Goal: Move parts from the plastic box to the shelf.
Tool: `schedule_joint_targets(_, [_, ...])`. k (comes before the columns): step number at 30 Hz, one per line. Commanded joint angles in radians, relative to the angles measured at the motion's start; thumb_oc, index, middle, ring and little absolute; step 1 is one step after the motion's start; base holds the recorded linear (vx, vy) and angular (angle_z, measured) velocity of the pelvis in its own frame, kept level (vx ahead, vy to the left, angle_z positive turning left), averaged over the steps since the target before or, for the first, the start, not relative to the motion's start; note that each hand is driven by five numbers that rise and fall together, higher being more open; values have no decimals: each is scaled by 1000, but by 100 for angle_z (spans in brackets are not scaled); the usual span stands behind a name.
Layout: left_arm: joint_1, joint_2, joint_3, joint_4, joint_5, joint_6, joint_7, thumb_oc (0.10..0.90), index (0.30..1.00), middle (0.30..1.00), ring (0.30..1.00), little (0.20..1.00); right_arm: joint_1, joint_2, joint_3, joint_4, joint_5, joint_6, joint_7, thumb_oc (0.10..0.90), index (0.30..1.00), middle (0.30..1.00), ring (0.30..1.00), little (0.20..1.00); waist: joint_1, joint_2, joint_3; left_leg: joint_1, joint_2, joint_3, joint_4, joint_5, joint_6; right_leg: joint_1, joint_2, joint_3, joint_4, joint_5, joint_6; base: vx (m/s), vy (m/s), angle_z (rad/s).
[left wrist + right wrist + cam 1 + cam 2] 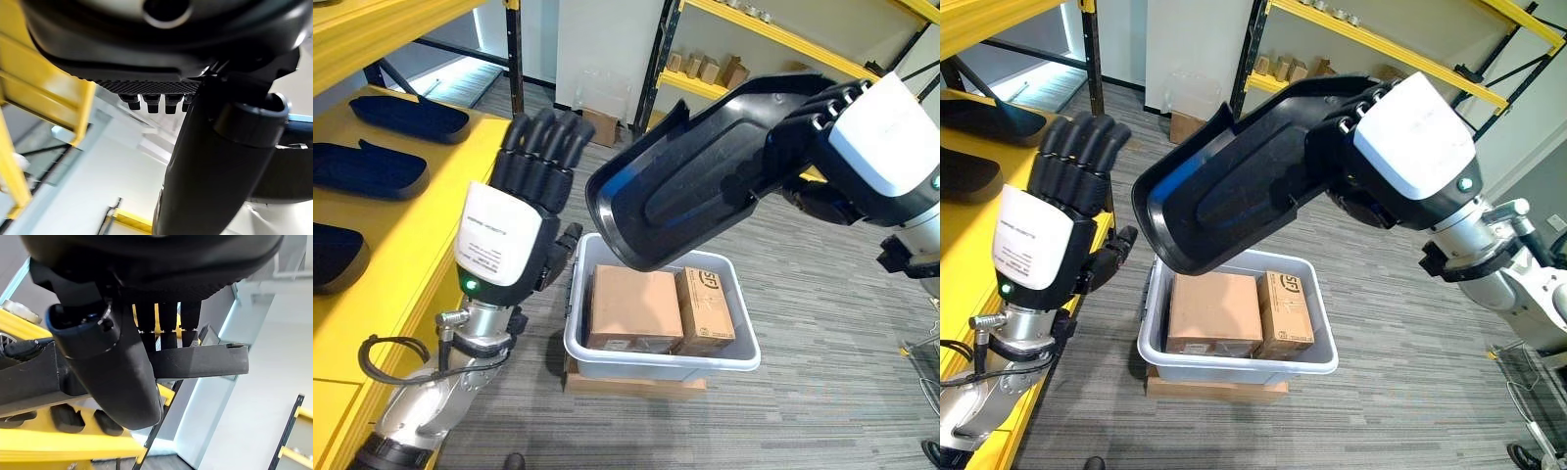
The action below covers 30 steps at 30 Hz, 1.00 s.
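1. My right hand (1400, 137) has its fingers curled over the far end of a long black moulded plastic part (705, 186), clamped on it, so the part hangs lifted above the grey plastic box (607, 357) on the floor.
2. The part tilts down toward the left; I judge that aims its free end toward the yellow shelf (406, 255) on my left.
3. My left hand (514, 220) is raised beside the part's low end, fingers straight and together, holding nothing. I read it as ready to steady or take that end.
4. Three similar black parts (362, 168) already lie in a row on the shelf, so the job looks partly done.
5. The box holds two brown cardboard cartons (633, 308) side by side.
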Motion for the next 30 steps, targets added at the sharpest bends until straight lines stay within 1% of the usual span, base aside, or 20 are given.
schedule_joint_targets(1, [-171,46,-39,-125,18,-35,26,900,1000,1000,1000,1000,-229,2,9,76,106,65,-102,400,300,300,300,300,26,22,-79,116,52,-15,-8,-143,-14,-3,-27,33,79,-40,54,0,0,0])
schedule_joint_targets(8, [-227,63,-105,-126,18,-47,6,900,1000,1000,1000,1000,-323,11,103,113,113,69,-88,400,300,300,300,300,20,21,-74,120,53,-10,-8,-143,-13,-8,-26,39,78,-39,55,0,0,0])
schedule_joint_targets(15, [-273,58,-153,-119,20,-52,-6,900,1000,1000,1000,1000,-396,19,176,138,110,74,-79,400,300,300,300,300,14,26,-72,116,51,-7,-8,-142,-14,-10,-28,41,76,-38,54,0,0,0])
schedule_joint_targets(19, [-289,59,-176,-112,19,-57,-14,900,1000,1000,1000,1000,-429,29,198,154,107,81,-77,400,300,300,300,300,11,31,-69,115,50,-7,-8,-141,-13,-13,-30,41,76,-38,53,0,0,0])
schedule_joint_targets(30, [-289,50,-183,-112,11,-68,-23,900,1000,1000,1000,1000,-467,36,225,179,114,84,-73,400,300,300,300,300,9,36,-68,114,48,-7,-8,-140,-12,-15,-31,44,74,-36,54,0,0,0])
